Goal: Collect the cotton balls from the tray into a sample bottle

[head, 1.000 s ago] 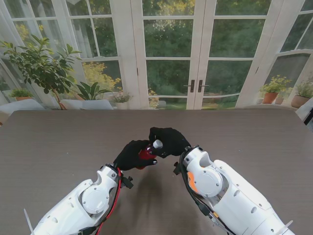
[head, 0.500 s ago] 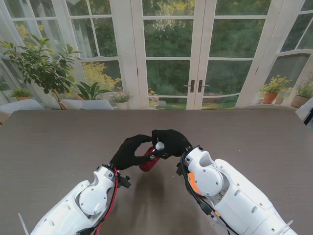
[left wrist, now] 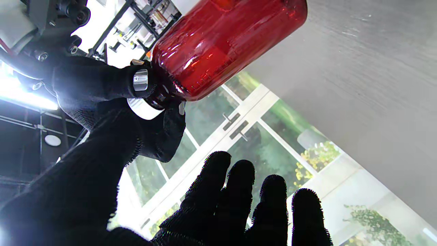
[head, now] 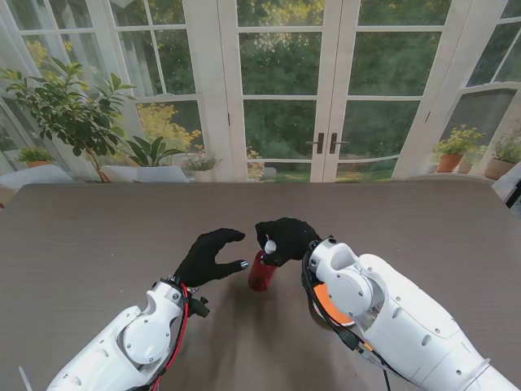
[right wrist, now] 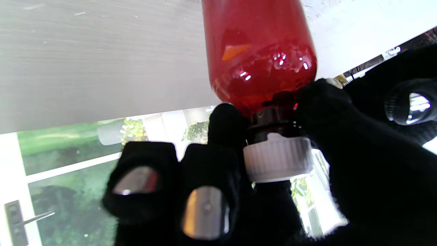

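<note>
One red sample bottle (head: 262,271) is held above the middle of the bench (head: 98,236), between my two black-gloved hands. My right hand (head: 286,238) pinches its neck just under the white ribbed cap (right wrist: 277,157), which appears screwed on. My left hand (head: 210,256) hovers just beside it, fingers spread, holding nothing. No tray or cotton balls show in any view, so I judge the collecting done and the capped bottle being set down. It is translucent, glossy, and looks rigid; I cannot make out its contents.
</note>
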Robot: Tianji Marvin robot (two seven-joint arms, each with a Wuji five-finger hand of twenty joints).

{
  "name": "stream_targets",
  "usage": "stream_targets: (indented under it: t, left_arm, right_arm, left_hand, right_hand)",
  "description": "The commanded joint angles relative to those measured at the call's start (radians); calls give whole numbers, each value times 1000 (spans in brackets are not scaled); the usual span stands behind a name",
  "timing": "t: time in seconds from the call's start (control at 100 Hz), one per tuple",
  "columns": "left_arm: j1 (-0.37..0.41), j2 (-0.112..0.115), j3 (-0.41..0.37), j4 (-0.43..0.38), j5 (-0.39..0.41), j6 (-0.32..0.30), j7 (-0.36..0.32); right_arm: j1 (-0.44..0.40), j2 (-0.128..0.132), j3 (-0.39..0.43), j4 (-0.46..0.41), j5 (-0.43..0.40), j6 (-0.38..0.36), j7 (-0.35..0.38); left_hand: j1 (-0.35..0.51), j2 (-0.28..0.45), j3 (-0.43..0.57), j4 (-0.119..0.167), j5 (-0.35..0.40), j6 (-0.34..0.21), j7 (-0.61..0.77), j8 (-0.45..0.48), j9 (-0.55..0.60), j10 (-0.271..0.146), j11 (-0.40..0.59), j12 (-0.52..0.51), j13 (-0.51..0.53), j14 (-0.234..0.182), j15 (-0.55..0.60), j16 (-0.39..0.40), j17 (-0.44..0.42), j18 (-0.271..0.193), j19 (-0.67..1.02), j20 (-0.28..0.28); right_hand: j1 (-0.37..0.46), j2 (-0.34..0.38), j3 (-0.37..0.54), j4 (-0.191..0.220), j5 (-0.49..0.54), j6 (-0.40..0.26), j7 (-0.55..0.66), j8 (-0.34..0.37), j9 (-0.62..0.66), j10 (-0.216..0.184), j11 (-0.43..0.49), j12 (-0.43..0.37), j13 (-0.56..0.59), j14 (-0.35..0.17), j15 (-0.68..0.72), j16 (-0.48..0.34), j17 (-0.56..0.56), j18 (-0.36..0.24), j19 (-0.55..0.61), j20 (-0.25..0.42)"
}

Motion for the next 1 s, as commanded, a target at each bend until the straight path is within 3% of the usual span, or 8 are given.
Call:
stream_targets:
  t: [0.0,0.42,0.68,0.99]
  left_arm:
    - [7,0,-3,-5,-6,6,-20]
    - [22,2,-13,-18,-6,15,-23]
    - [25,2,-15,-22,-11,18,-26]
    - [26,2,-16,-19,-14,16,-29]
  right_arm:
    - [9,1,-10,7,-12,1,22]
    - [54,13,-73,56,-99,-11,28]
    - [66,15,-94,79,-132,-17,11]
    - [66,18,-103,87,-172,-24,-16]
  left_hand:
    - [14,35,11,29,16,-130,5,0,-2,-32,3,-14,-8,-13,-11,-7,-16,-37,-28,-4]
    - [18,38,13,29,24,-128,8,4,6,-32,4,-10,3,-4,-1,-2,-11,-36,-30,3]
    - [18,40,12,29,26,-130,9,6,9,-31,5,-8,5,-3,1,0,-11,-36,-32,6]
    - [18,41,13,29,26,-128,8,6,14,-26,6,-5,6,-1,2,0,-8,-34,-32,8]
  right_hand:
    - [161,111,92,71,18,-56,101,29,54,-117,117,10,17,-61,13,-13,10,-1,8,-4]
    - [133,139,63,74,17,-87,72,45,50,-143,92,-15,15,-28,-72,-66,-57,22,-32,2]
    - [110,160,44,74,14,-111,39,49,34,-162,53,-35,13,14,-191,-133,-155,75,-68,-2]
    - [-26,114,73,66,-2,-111,-57,32,-39,-162,29,-14,15,8,-266,-170,-219,72,-58,1]
